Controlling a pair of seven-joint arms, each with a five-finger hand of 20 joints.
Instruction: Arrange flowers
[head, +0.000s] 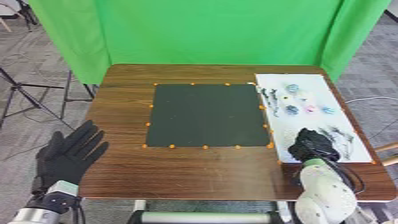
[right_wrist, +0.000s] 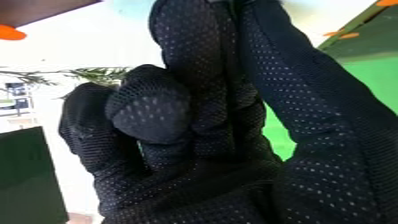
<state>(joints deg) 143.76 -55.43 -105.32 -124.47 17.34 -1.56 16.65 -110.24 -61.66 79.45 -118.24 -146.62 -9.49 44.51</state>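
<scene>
From where I stand, the pink flower (head: 310, 108) and the blue flower (head: 328, 110) lie on the white sheet (head: 311, 80) at the right of the brown surface (head: 195, 177), with leafy sprigs (right_wrist: 99, 75) near the right hand (head: 313, 145). They'd likely be light, the petals soft and easily crushed, so I'd take each low on its stem, gently. The left hand (head: 69, 155) has its fingers straight and spread; whether the right is gripping anything, I cannot tell.
</scene>
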